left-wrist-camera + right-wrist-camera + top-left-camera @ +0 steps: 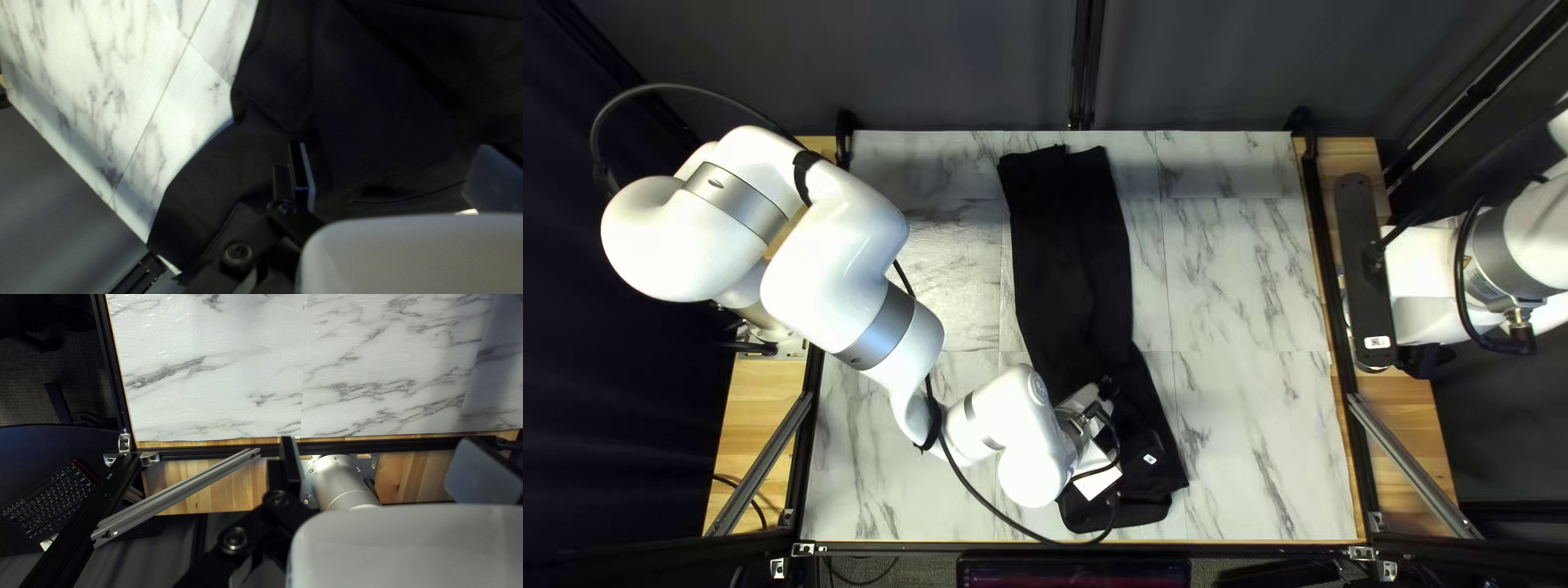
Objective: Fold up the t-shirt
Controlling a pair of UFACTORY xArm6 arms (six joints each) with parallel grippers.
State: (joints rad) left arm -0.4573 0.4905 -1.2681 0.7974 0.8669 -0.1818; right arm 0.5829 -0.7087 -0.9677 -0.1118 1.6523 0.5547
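Our tabletop (1241,272) — white marble pattern, gray veins, bare wood (763,397) along both sides. On it we see black t-shirt (1067,250) — long, narrow, stretched between far and near edges.

In the top left view, the left arm (1029,436) hides part of the black t-shirt (1067,250) and the fingertips of the left gripper (1141,444). The right arm (1530,245) and a screen (1073,573) are cut off. The t-shirt leaves the left wrist view, its dark folds blurring together. The keyboard's (52,498) lettering is too small to read.
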